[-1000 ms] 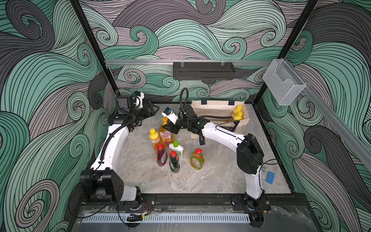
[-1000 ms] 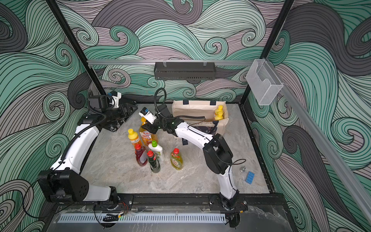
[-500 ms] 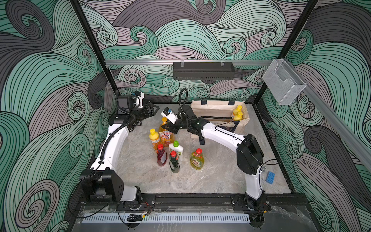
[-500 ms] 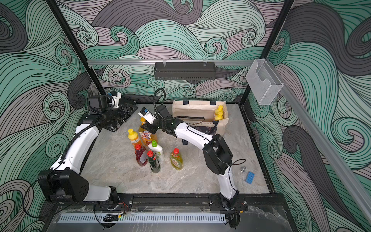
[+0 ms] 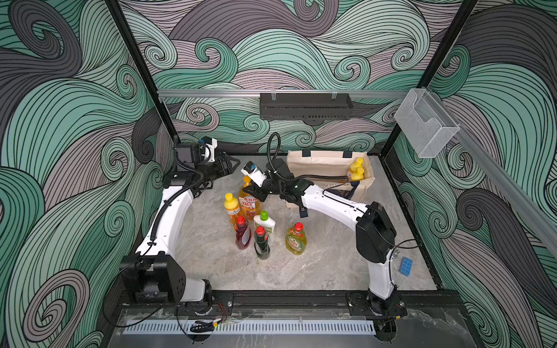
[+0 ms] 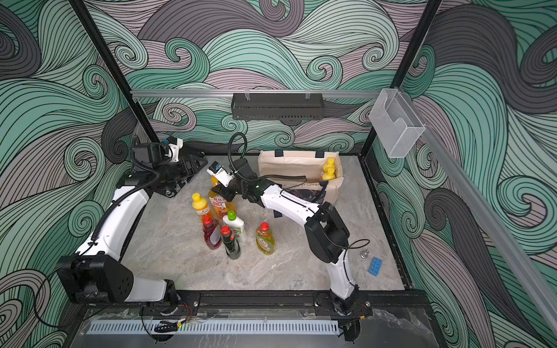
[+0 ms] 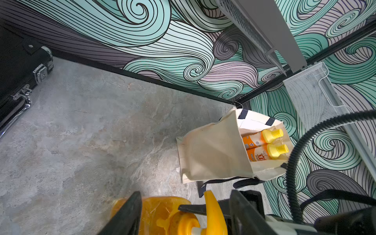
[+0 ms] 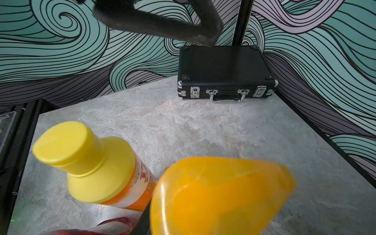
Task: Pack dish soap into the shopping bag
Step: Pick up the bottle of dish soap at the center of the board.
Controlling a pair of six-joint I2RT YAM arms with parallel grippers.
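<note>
Left tool [image 5: 233,165]: jaws apart and empty, the case [image 8: 223,69] beside it, the pump bottle [image 5: 249,206] ahead of it. Right tool [image 5: 251,192]: clamped on the pump bottle's neck, just under the pump head, the body upright below the tool. Five small bottles [image 5: 264,222] stand on the bench [image 5: 331,271] below and beside this tool. The bag [image 5: 319,164] stands behind it, mouth open, two orange bottles [image 5: 357,170] inside. The pump bottle, largest and seemingly full, is probably heavy with slick walls; the stiff neck is the sound hold, the head's collar stopping a slip. The soft canvas may fold on entry.
</note>
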